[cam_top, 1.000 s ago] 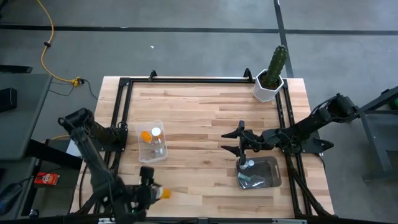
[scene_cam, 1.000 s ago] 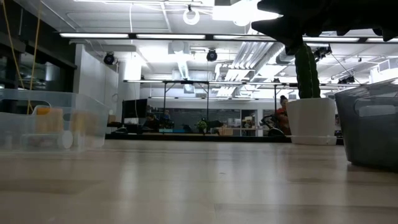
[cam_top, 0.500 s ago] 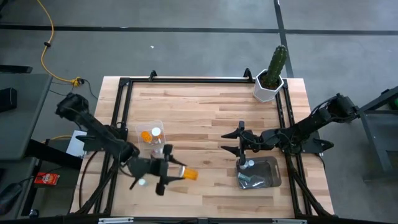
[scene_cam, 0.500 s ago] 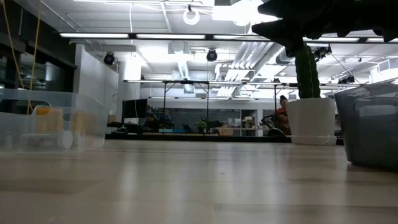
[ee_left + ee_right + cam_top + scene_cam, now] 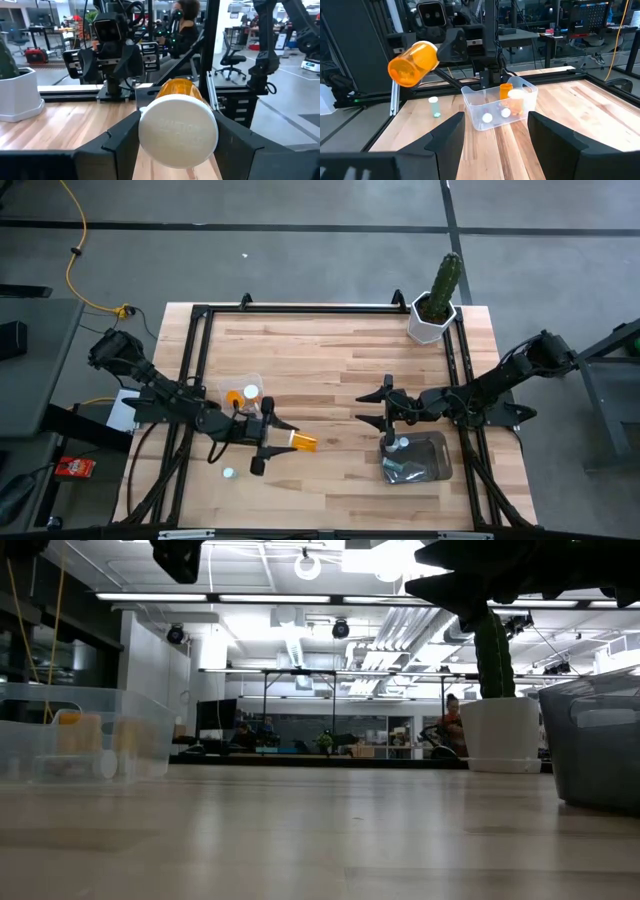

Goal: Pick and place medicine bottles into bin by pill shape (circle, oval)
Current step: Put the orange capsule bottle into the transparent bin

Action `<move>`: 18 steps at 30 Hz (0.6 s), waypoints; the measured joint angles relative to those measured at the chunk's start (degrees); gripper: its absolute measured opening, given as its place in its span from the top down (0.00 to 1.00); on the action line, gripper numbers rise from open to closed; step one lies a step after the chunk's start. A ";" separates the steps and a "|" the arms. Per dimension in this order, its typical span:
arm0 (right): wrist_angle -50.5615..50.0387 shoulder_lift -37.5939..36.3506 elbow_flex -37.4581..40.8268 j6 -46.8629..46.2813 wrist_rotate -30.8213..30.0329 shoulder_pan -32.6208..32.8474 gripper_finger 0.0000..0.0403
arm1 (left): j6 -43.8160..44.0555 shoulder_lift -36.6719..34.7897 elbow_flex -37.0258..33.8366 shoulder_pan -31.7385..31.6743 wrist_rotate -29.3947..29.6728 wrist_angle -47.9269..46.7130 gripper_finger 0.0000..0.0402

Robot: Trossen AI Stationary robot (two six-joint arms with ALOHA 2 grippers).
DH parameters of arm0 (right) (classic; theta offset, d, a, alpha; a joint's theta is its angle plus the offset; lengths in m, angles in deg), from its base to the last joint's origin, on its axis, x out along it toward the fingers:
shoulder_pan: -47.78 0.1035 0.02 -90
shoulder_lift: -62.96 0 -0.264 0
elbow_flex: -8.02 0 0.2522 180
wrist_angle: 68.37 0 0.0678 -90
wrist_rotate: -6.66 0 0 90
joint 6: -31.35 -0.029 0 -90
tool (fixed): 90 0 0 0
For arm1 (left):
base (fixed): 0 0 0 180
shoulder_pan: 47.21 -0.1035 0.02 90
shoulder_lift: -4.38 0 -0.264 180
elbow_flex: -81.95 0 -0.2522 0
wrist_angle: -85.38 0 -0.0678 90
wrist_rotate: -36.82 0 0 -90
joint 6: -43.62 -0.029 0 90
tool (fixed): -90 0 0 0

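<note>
My left gripper (image 5: pixel 268 442) is shut on an orange medicine bottle (image 5: pixel 302 443) with a white cap, held in the air just to the right of the clear bin (image 5: pixel 245 406). The bottle also shows in the right wrist view (image 5: pixel 413 63). The clear bin holds an orange bottle (image 5: pixel 506 90) and some pale ones. A small pale bottle (image 5: pixel 229 473) stands on the table near the front edge. My right gripper (image 5: pixel 384 407) is open and empty, just beyond the far left corner of the grey bin (image 5: pixel 416 459), which holds pale bottles. My left gripper pinches the bottle's white cap end (image 5: pixel 150 131) between its two fingers (image 5: pixel 117 145). The fingers are about level and point toward the table's right. The bottle lies along them, its orange body (image 5: pixel 179 89) sticking out past the fingertips, lifted clear of the table.
A white pot with a green cactus (image 5: pixel 436 305) stands at the far right corner. A black frame (image 5: pixel 300 309) runs around the table's edges. The bare wooden top (image 5: pixel 330 360) lies between the two bins. People show in the room beyond.
My left gripper has swung from the table's near edge toward the right and far side, next to the clear bin, carrying the orange bottle clear of the table. The small pale bottle near the front edge now shows. My right arm has kept still.
</note>
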 joint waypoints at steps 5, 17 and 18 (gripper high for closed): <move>0.00 0.00 0.00 0.02 0.00 0.00 0.48 | -0.04 0.00 0.00 0.00 0.00 1.26 0.51; 0.02 0.00 0.00 -0.11 0.02 -0.02 0.48 | -0.99 0.02 0.00 0.00 1.26 1.30 0.51; 0.02 0.00 0.00 -0.19 0.02 0.00 0.48 | -1.23 0.02 0.00 0.04 2.28 1.30 0.51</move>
